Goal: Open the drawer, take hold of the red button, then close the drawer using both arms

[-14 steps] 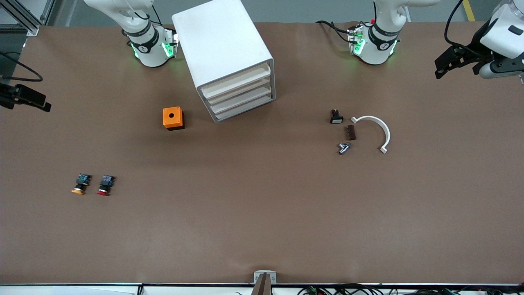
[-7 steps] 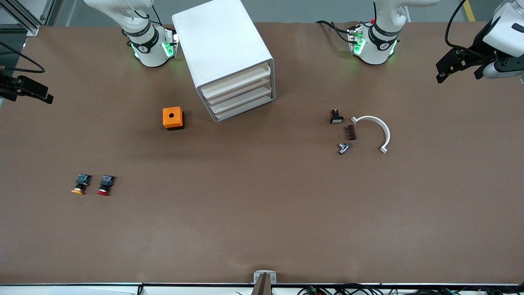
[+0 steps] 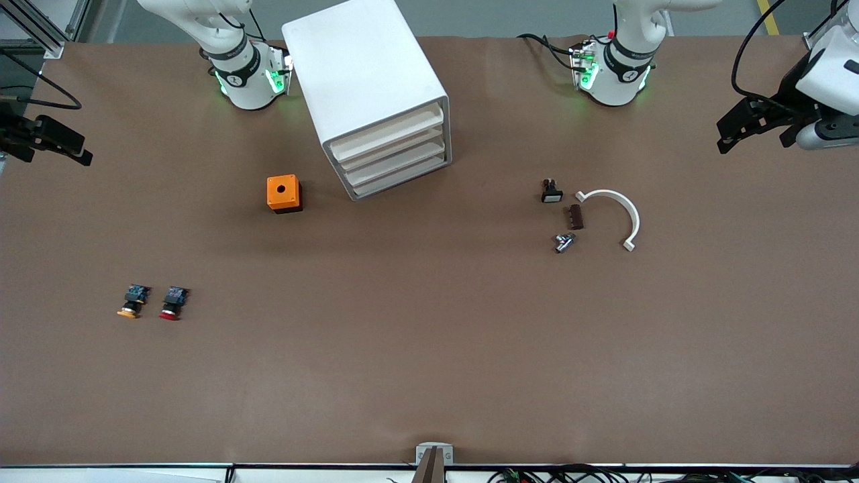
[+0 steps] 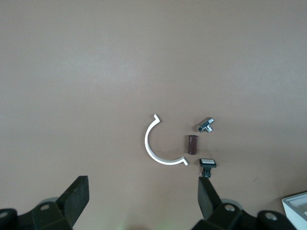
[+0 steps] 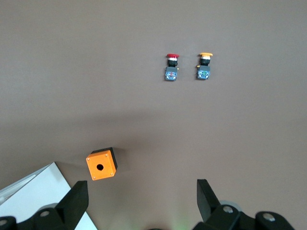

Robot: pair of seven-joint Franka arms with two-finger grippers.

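Observation:
The red-capped button (image 3: 172, 303) lies on the brown table near the right arm's end, beside an orange-capped button (image 3: 132, 302). It also shows in the right wrist view (image 5: 171, 66). The white drawer cabinet (image 3: 366, 80) stands between the arm bases with all its drawers shut. My right gripper (image 3: 70, 144) hangs open and empty over the right arm's end of the table; its wrist view (image 5: 142, 199) shows the jaws wide apart. My left gripper (image 3: 726, 137) hangs open and empty over the left arm's end, jaws also wide apart (image 4: 142, 199).
An orange cube with a hole (image 3: 283, 193) sits beside the cabinet. A white arc (image 3: 621, 211), a brown block (image 3: 576, 217), a metal fitting (image 3: 564, 242) and a black switch (image 3: 551, 192) lie toward the left arm's end.
The left gripper has drifted lower in the front view and the right gripper a little higher and inward. Nothing on the table has moved.

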